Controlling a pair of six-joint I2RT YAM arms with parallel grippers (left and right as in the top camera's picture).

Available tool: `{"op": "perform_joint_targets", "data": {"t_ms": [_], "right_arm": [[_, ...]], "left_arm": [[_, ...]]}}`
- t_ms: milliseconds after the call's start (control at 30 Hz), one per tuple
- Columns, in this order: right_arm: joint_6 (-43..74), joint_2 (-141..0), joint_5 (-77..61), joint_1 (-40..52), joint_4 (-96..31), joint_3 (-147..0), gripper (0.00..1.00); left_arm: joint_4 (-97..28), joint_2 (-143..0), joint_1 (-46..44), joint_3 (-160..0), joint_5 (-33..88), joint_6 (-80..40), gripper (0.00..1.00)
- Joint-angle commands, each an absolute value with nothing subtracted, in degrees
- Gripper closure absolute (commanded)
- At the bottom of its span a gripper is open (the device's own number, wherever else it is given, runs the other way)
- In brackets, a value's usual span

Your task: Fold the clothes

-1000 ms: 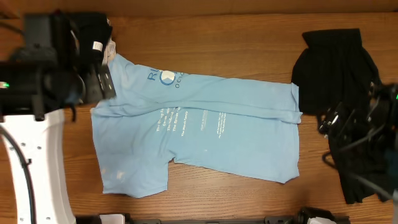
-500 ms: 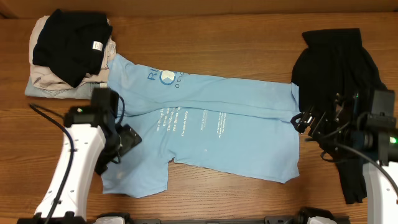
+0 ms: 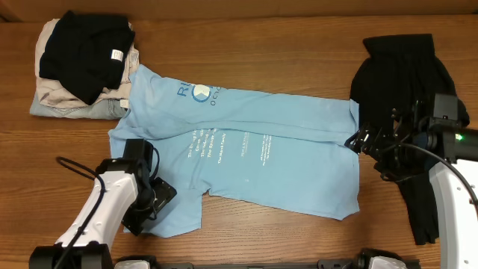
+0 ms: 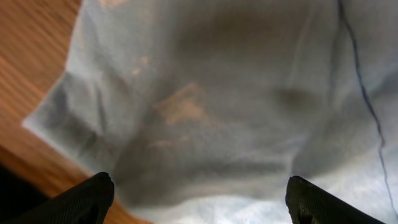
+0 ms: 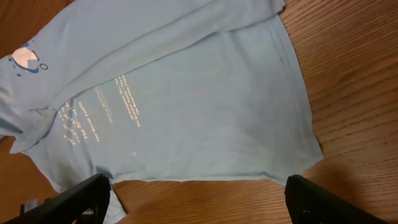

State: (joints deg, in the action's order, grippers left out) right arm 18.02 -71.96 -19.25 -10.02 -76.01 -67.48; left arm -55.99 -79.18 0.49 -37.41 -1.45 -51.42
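Note:
The light blue T-shirt point(image 3: 246, 153) lies spread across the middle of the table, white printed text up. My left gripper point(image 3: 155, 200) hovers low over its front left part. In the left wrist view the jaws point(image 4: 199, 200) are open and empty, with blue fabric point(image 4: 217, 93) close under them. My right gripper point(image 3: 364, 142) is at the shirt's right edge. In the right wrist view its jaws point(image 5: 196, 200) are open and empty above bare wood next to the shirt point(image 5: 186, 99). The loose black garment point(image 3: 403, 75) lies at the right, partly under my right arm.
A stack of neat folded pieces point(image 3: 82, 63), black on top of beige and pale denim, sits at the back left, touching the shirt's corner. Bare wood point(image 3: 269, 45) shows behind the shirt and along the front edge.
My left arm has swung from the back left to the front and now sits over the shirt's front left part. My right gripper has moved in to the shirt's right edge.

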Motion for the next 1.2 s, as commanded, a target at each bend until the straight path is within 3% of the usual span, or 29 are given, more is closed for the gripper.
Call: {"op": "perform_joint_targets", "data": {"t_ms": [0, 267, 1033, 1167], "right_arm": [[17.6, -71.9, -19.6, -9.8, -75.6, -67.4, 0.07], [17.6, -71.9, -19.6, -9.8, -75.2, -67.4, 0.08], [16.3, -71.9, -19.6, -9.8, -74.0, -67.4, 0.09], [16.3, -71.9, -19.6, -9.8, -73.9, -67.4, 0.09]], "left_arm": [[-54.0, -78.3, 0.7, -34.9, -0.3, -52.9, 0.08], [-54.1, -78.3, 0.7, -33.6, 0.1, -52.2, 0.12], [-54.2, -78.3, 0.7, -33.5, 3.6, -48.3, 0.09], [-53.5, -78.3, 0.7, -33.5, 2.7, -48.3, 0.14]]}}
